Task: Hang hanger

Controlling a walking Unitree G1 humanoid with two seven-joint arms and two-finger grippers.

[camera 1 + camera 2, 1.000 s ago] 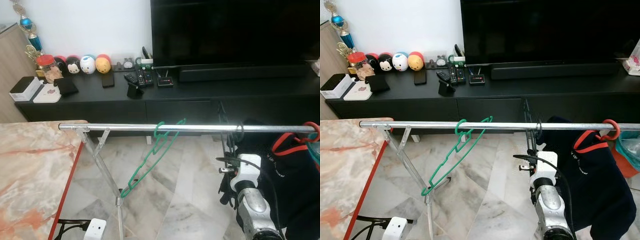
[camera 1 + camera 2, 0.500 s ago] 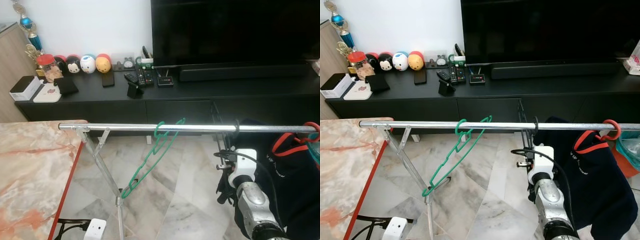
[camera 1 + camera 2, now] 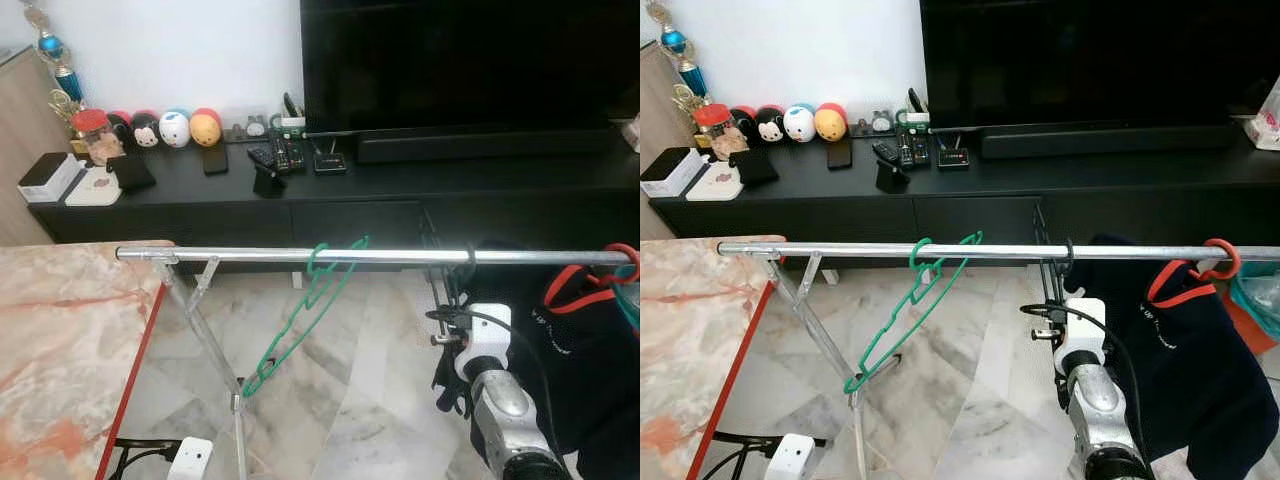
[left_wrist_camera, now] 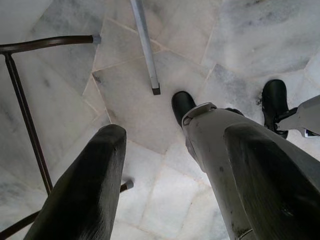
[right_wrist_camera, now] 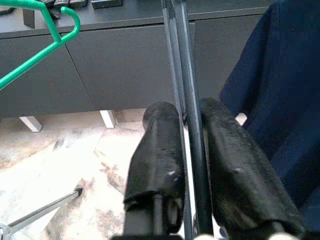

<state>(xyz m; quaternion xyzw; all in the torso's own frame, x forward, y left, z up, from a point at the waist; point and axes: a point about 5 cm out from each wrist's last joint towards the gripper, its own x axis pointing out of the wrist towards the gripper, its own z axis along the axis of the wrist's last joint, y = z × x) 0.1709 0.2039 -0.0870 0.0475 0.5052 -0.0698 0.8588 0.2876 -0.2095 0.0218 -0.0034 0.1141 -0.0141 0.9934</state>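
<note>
A thin black hanger stands upright between the fingers of my right gripper, which is shut on it. Its hook sits at the silver rail, right of the middle. My right gripper is just below the rail. A green hanger hangs tilted from the rail's middle. At the rail's right end, a dark navy garment hangs on a red hanger. My left gripper hangs open over the marble floor, nothing between its fingers.
A low black TV console with a large TV, remotes and toys runs behind the rail. A marble-topped table with a red edge is at the left. The rack's slanted legs and a white plug box are below.
My right gripper with the black hanger has shifted slightly left along the rail, rising a little and then settling back.
</note>
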